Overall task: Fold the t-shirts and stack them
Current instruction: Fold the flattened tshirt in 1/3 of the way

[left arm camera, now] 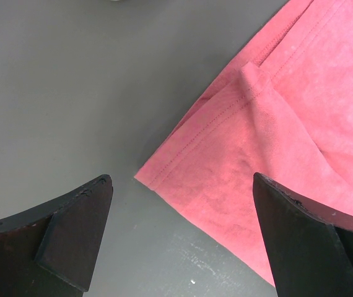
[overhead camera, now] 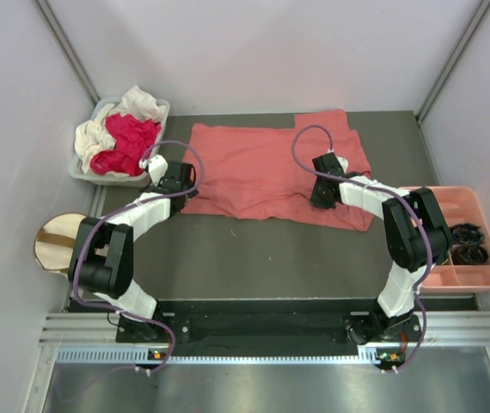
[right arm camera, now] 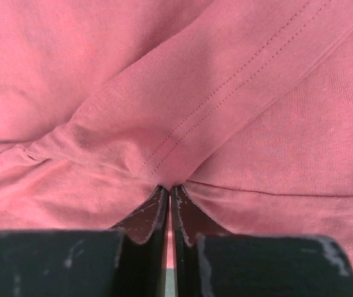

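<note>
Large salmon-pink short-sleeved cloth t-shirt [overhead camera: 262, 168] is being observed spread flat at far middle of the dark grey table [overhead camera: 271, 258]. A stitched fold of it is being pinched by the right gripper [right arm camera: 169, 187], jaws clenched on cloth. Left gripper [left arm camera: 181, 180] is being held wide apart over the shirt's corner, grasping nothing. Magenta-red t-shirt [overhead camera: 129, 142] and cream-white t-shirt [overhead camera: 142, 105] are being held crumpled in a grey plastic bin [overhead camera: 164, 108], far left
</note>
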